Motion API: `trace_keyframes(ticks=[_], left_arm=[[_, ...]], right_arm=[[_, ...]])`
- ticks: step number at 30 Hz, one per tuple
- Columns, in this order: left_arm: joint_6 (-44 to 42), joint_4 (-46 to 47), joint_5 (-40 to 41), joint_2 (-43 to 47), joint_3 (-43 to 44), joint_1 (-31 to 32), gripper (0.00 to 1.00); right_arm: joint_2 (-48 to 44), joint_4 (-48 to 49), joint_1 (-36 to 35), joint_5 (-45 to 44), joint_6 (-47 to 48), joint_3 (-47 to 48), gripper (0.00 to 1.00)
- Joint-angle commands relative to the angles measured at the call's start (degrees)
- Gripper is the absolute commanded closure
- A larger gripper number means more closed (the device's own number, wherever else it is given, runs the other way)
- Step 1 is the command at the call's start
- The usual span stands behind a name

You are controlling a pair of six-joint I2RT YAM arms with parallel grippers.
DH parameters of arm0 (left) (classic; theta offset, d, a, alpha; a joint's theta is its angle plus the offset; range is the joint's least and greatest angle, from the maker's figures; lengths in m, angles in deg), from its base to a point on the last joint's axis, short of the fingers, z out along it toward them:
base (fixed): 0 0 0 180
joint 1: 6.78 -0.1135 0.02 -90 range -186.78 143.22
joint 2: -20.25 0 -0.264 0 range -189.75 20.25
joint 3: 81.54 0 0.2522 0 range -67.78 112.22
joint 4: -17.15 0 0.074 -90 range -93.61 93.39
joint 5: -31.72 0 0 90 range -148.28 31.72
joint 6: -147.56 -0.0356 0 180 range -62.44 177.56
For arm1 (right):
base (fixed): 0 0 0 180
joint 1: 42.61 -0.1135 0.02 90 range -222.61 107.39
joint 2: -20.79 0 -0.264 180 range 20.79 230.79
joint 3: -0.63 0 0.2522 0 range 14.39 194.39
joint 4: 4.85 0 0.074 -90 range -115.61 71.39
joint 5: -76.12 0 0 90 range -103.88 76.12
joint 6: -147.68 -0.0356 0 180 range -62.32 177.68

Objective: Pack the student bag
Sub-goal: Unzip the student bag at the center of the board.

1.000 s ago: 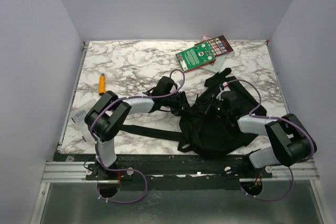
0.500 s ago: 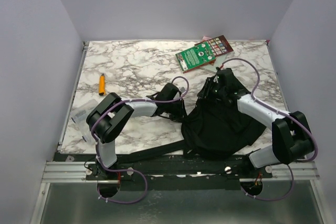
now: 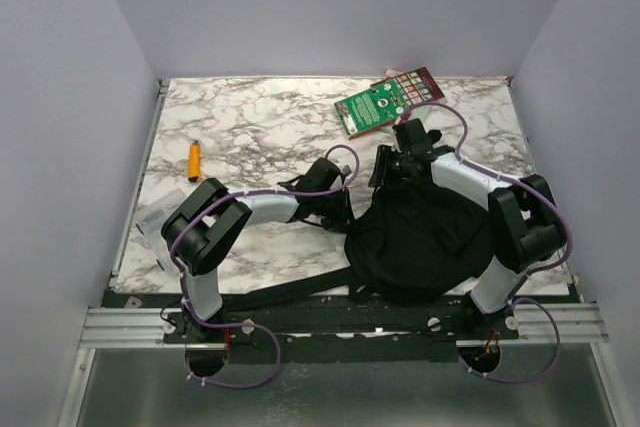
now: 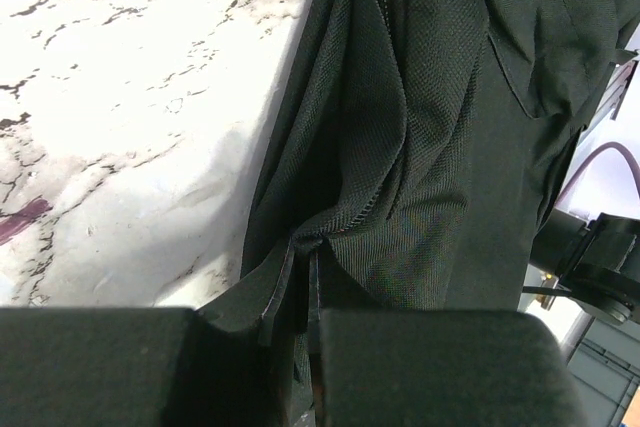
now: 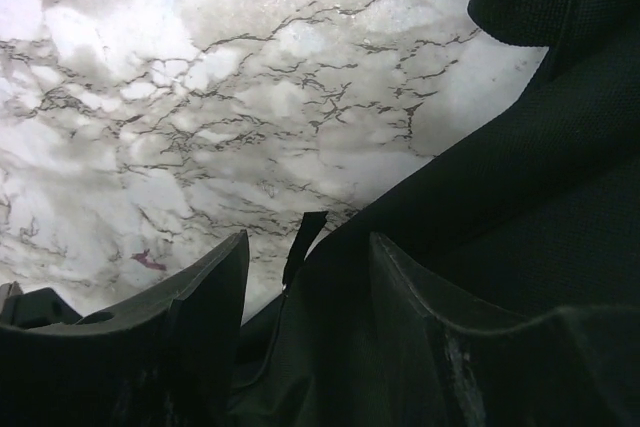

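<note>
The student bag [image 3: 425, 242], a large soft black backpack, lies on the marble table [image 3: 250, 117] at centre right. A long strap [image 3: 290, 290] trails to the front left. My left gripper [image 3: 335, 205] is at the bag's left edge. In the left wrist view it [image 4: 308, 312] is shut on a fold of the bag's fabric [image 4: 430, 147]. My right gripper [image 3: 387, 162] is at the bag's far edge. In the right wrist view its fingers [image 5: 308, 257] stand about half open with bag fabric [image 5: 520, 197] and some bare marble in the gap, next to a zipper pull [image 5: 303, 235].
A green-covered book [image 3: 378, 105] lies on a red-edged card [image 3: 417, 86] at the back right, just beyond the right gripper. An orange marker [image 3: 194, 158] lies at the left. Small grey pieces [image 3: 150, 217] sit at the table's left edge.
My right gripper has moved from over the bag's middle slightly toward the back, pulling the bag's far edge with it. The left gripper shifted slightly down, and the strap swung toward the front edge.
</note>
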Motion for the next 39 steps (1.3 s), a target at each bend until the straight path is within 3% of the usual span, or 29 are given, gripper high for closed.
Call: trace_keyframes(ticks=[1, 4, 13, 24, 39], left_arm=[[-1.53, -1.46, 2.17, 1.63, -0.34, 0.46, 1.0], [-1.53, -1.43, 1.71, 1.46, -0.14, 0.57, 1.0], [-1.58, -1.1, 1.02, 1.38, 0.47, 0.81, 1.0], [-1.62, -1.03, 0.84, 1.07, 0.55, 0.88, 1.0], [-1.88, -0.91, 0.57, 1.44, 0.83, 0.85, 1.0]], right_arm=[[2.8, -0.03, 0.28, 0.93, 2.64, 2.19, 0.47], [3.57, 0.01, 0.27, 0.44, 4.06, 3.04, 0.51], [2.51, -0.92, -0.22, -0.27, 7.44, 4.98, 0.45], [1.62, -0.36, -0.26, 0.53, 7.64, 5.56, 0.47], [7.92, 0.44, -2.02, 3.88, 9.26, 3.47, 0.53]])
